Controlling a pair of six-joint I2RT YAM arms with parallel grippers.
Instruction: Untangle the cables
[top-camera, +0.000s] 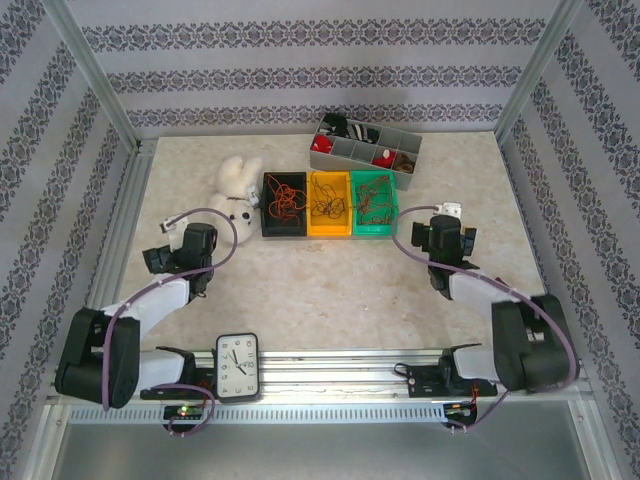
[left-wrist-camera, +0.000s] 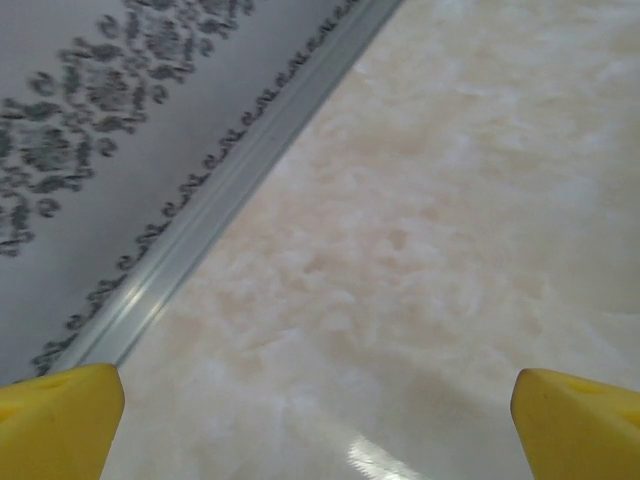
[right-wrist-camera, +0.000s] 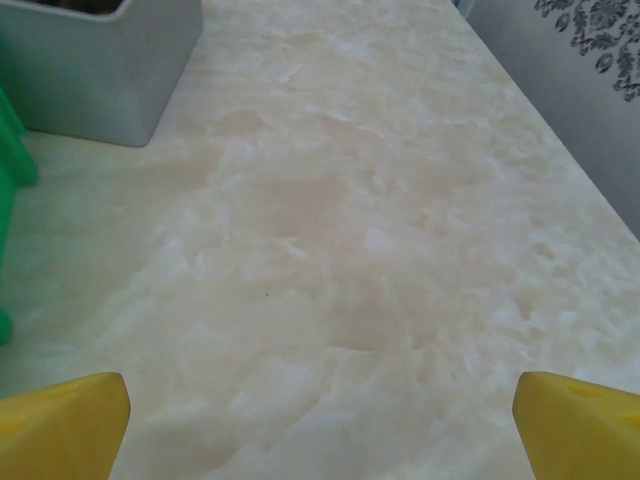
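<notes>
The cables lie as thin curly tangles in three small bins at the back of the table. Red and orange strands (top-camera: 285, 200) are in the black bin (top-camera: 267, 226), dark brown ones (top-camera: 328, 201) in the yellow bin (top-camera: 329, 232), and brown ones (top-camera: 375, 200) in the green bin (top-camera: 374, 232). My left gripper (top-camera: 172, 232) hovers left of the bins, open over bare tabletop, its yellow fingertips (left-wrist-camera: 60, 420) far apart. My right gripper (top-camera: 447, 222) sits right of the green bin, also open, with yellow fingertips (right-wrist-camera: 575, 425) wide and nothing between them.
A grey divided organizer (top-camera: 330, 160) with small items stands behind the bins; its corner (right-wrist-camera: 100, 70) and the green bin's edge (right-wrist-camera: 10, 150) show in the right wrist view. A white plush toy (top-camera: 237, 193) lies left of the black bin. A clock (top-camera: 237, 367) stands on the front rail.
</notes>
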